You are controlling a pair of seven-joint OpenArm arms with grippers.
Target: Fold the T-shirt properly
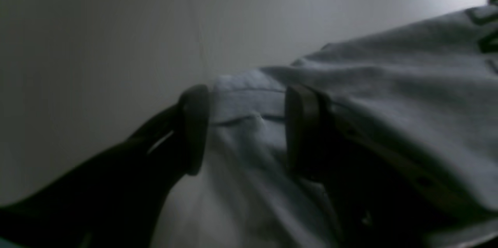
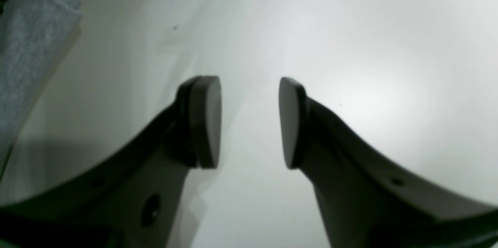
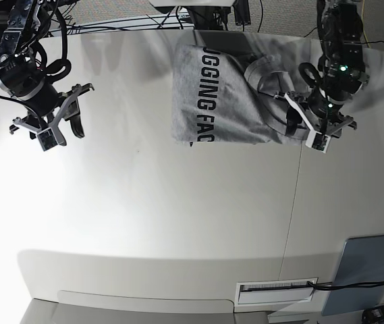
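Note:
The heather-grey T-shirt lies partly folded at the far middle of the white table, black lettering facing up. My left gripper sits at the shirt's right-hand edge. In the left wrist view its fingers stand partly open, and a hemmed fold of the T-shirt lies loose between them. My right gripper hangs over bare table far to the left of the shirt. Its jaws are open with nothing between them, and a corner of the T-shirt shows at that view's left edge.
A flat blue-grey panel lies at the table's near right corner. Beside it is a white slotted plate. A thin seam runs across the table's right part. Cables lie along the far edge.

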